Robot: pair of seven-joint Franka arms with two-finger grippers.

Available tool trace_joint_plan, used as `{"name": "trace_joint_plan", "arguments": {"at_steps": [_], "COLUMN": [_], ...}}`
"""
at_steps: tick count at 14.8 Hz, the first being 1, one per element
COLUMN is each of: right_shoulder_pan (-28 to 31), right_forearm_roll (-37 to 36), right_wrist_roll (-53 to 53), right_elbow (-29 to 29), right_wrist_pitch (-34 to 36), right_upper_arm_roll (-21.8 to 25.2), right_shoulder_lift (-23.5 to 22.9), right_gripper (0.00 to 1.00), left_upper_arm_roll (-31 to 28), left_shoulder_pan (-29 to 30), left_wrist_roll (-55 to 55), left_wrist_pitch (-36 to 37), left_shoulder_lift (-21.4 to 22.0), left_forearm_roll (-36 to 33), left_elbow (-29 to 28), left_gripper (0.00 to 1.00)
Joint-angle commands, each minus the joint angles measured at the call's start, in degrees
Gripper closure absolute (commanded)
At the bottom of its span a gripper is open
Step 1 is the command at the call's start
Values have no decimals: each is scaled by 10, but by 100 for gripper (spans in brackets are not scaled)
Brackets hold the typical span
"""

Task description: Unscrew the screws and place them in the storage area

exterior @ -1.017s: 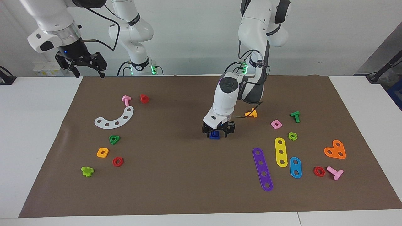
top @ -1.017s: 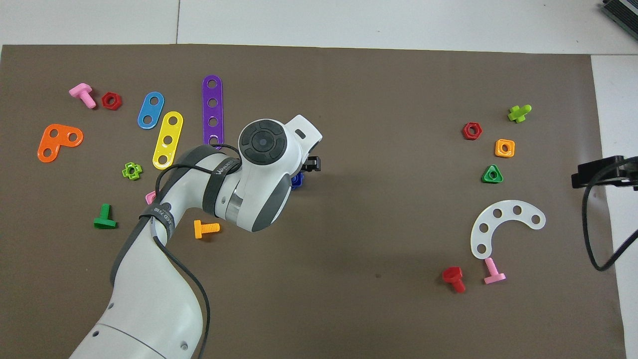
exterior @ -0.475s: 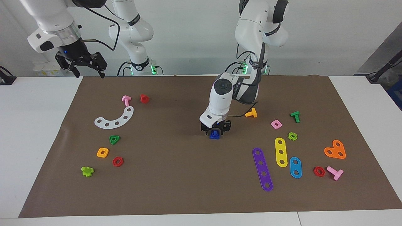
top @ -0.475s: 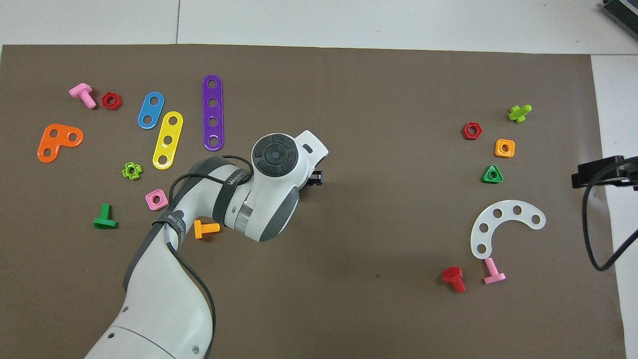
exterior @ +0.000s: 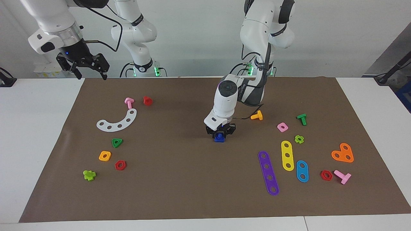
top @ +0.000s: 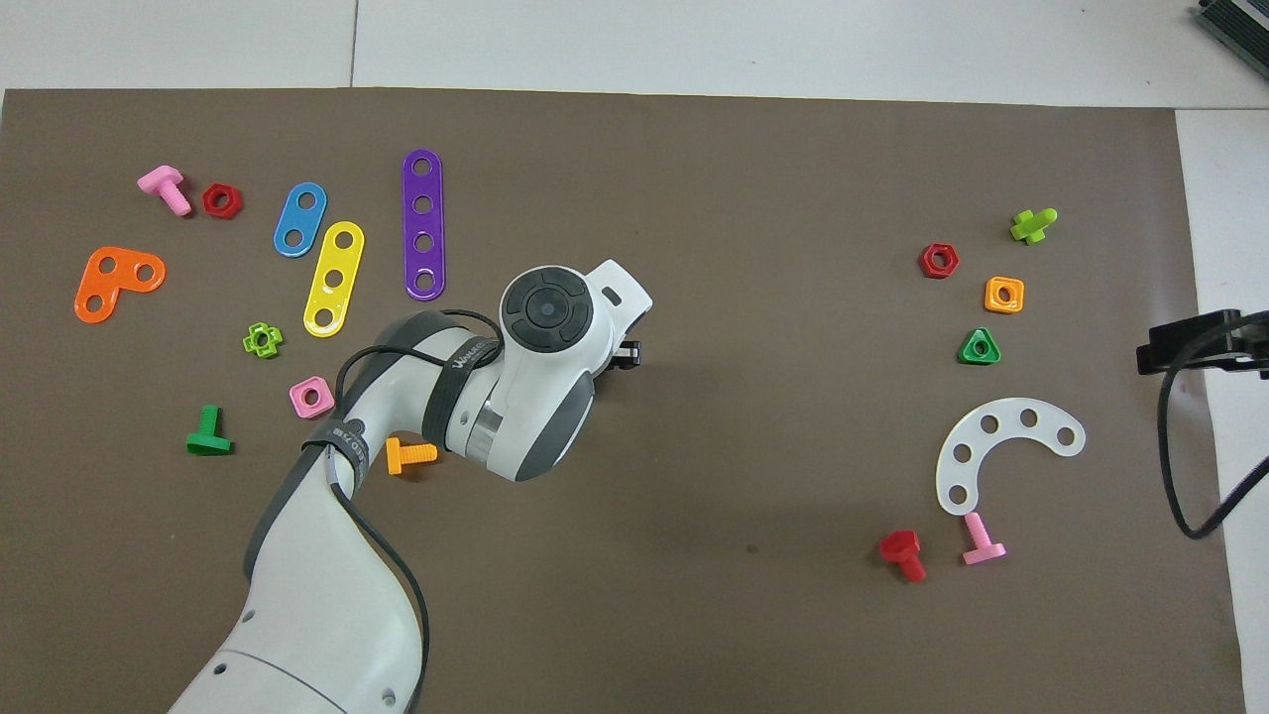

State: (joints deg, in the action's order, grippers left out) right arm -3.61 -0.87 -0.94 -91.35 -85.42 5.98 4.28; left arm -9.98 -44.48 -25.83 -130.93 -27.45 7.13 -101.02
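The blue screw (exterior: 219, 137) stands on the brown mat (exterior: 179, 179) near the middle, on what looks like a square blue base. My left gripper (exterior: 220, 132) points straight down on it with its fingers closing around the screw's top. In the overhead view the left wrist (top: 545, 327) hides the screw. My right gripper (exterior: 87, 68) is open and empty; it waits, raised over the mat's edge at the right arm's end, and shows as a black part in the overhead view (top: 1195, 342).
Toward the right arm's end lie a white curved plate (exterior: 118, 122), a pink bolt (exterior: 129, 102), a red bolt (exterior: 147, 100), a green triangular nut (exterior: 117, 142) and other nuts. Toward the left arm's end lie an orange bolt (exterior: 257, 115), purple (exterior: 268, 173), yellow and blue strips and several small parts.
The left gripper's fingers stood wide apart around the blue screw and are now closing onto it. The left wrist shifted a little toward the right arm's end. The right arm has not moved.
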Motion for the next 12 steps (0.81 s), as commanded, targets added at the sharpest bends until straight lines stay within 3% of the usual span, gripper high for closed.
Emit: {"name": "trace_joint_plan", "arguments": {"at_steps": [1,5,10,12], "right_shoulder_pan": [1,1,1,1], "right_forearm_roll": [10,10,10,10], "right_wrist_roll": [-6,-6,-6,-6], "right_elbow": [-12,-12,-12,-12], "right_wrist_pitch": [-4,-4,-4,-4], "right_upper_arm_roll": [-1,-2,-1,-1], "right_shoulder_lift": [11,12,11,11], "right_gripper": [0,0,0,0], "left_upper_arm_roll": [-7,-7,-7,-7], "left_shoulder_pan": [-5,-2,3,14], "left_wrist_roll": [6,6,6,6], "left_wrist_pitch": [-5,18,45,94], "left_shoulder_lift": [13,12,8,-4], "left_forearm_roll": [5,4,10,14], "left_elbow": [-15,2,35,84], "left_gripper": [50,65,70,70]}}
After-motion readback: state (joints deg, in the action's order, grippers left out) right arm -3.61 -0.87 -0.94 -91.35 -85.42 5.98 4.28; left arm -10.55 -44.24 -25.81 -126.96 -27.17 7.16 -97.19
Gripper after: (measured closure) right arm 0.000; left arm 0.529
